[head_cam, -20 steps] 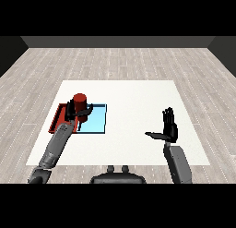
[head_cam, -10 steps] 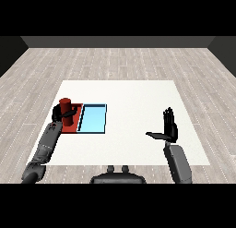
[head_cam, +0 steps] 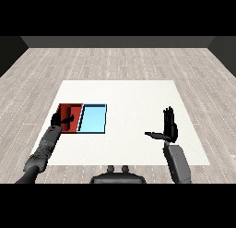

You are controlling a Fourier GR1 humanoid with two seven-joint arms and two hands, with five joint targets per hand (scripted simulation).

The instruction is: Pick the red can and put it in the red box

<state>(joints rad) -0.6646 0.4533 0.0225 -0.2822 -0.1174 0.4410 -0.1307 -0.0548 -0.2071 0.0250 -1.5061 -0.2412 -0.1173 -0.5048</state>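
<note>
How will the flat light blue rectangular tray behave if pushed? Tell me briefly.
The light blue tray looks shallow and flat-bottomed, so it would probably slide on the white table rather than tip. It lies right beside the red tray, so a push toward that one would likely shove it too. It looks rigid, not floppy.

A bare test room or lab setting is suggested: a plain white counter (head_cam: 133, 98) is set on a floor (head_cam: 120, 61) of pale grey wood-look planks, closed off at the far side by a dark wall (head_cam: 120, 41). Only a red tray (head_cam: 69, 110) and a light blue tray (head_cam: 93, 119) are seen lying side by side on the counter's left part
</note>
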